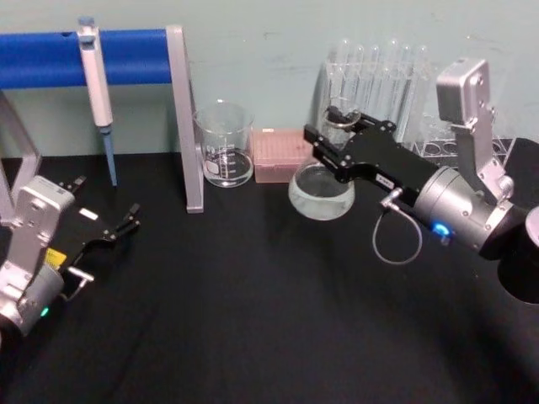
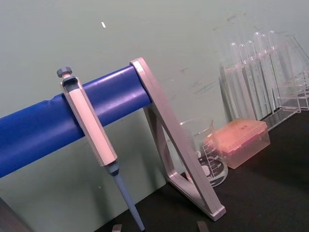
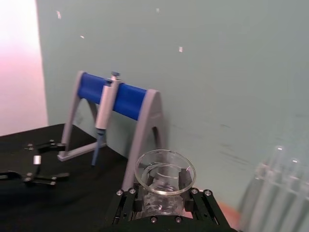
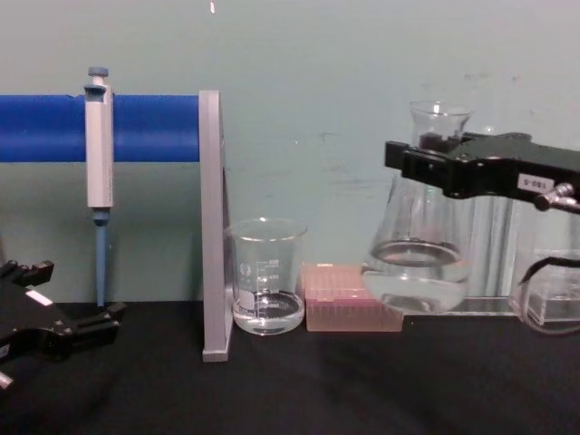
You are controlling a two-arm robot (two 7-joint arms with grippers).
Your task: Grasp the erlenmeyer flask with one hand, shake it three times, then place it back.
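The erlenmeyer flask (image 1: pixel 322 194) is clear glass with a little clear liquid in its wide base. My right gripper (image 1: pixel 335 139), the black hand on a silver wrist, is shut on its neck just below the flared rim. In the chest view the flask (image 4: pixel 419 263) hangs upright a little above the black table, with the right gripper (image 4: pixel 426 161) reaching in from the right. The right wrist view looks down on the flask's rim (image 3: pixel 165 171) between the fingers (image 3: pixel 126 203). My left gripper (image 1: pixel 105 202) rests open and parked at the table's left, apart from everything.
A glass beaker (image 1: pixel 226 147) and a pink tip box (image 1: pixel 278 156) stand just behind and left of the flask. Test tubes in a clear rack (image 1: pixel 379 76) stand behind it. A pipette (image 1: pixel 97 93) hangs on the blue-barred stand (image 1: pixel 189 118) at the left.
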